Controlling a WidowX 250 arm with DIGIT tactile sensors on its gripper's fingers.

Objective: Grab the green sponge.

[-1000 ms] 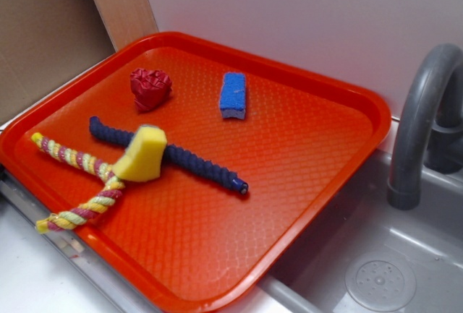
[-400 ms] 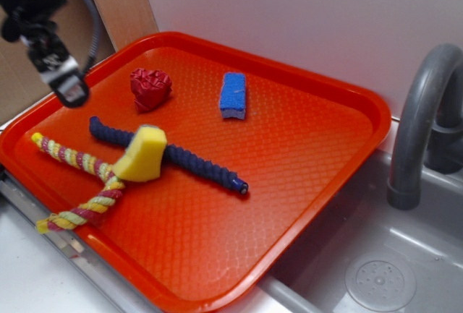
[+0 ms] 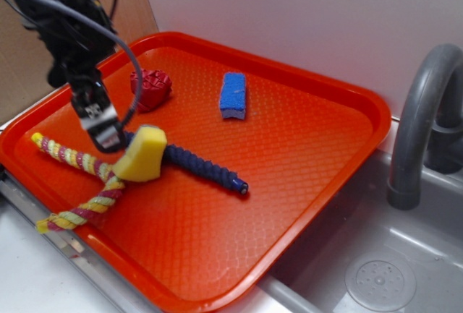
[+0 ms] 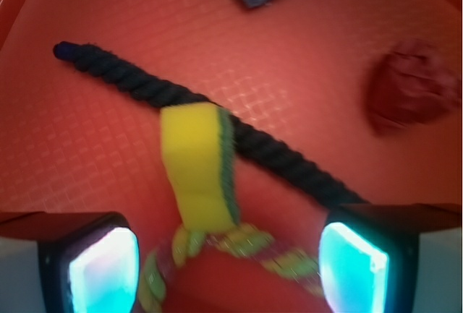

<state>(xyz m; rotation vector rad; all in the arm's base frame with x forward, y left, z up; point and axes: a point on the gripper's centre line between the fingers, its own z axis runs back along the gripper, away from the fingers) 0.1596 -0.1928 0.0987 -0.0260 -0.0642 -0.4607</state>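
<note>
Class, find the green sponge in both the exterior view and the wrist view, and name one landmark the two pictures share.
Exterior: the green sponge sits left of centre on the red tray, lying across the dark blue rope, just right of the claw.
Wrist: the sponge is at centre, ahead of the open claw.
Shared landmark: the dark blue rope passing under the sponge.

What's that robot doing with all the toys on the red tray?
The robot's gripper hangs over the red tray with its jaws open, right beside the green sponge. It is not holding anything yet. The sponge lies on top of a dark blue rope and a yellow striped rope.
</note>
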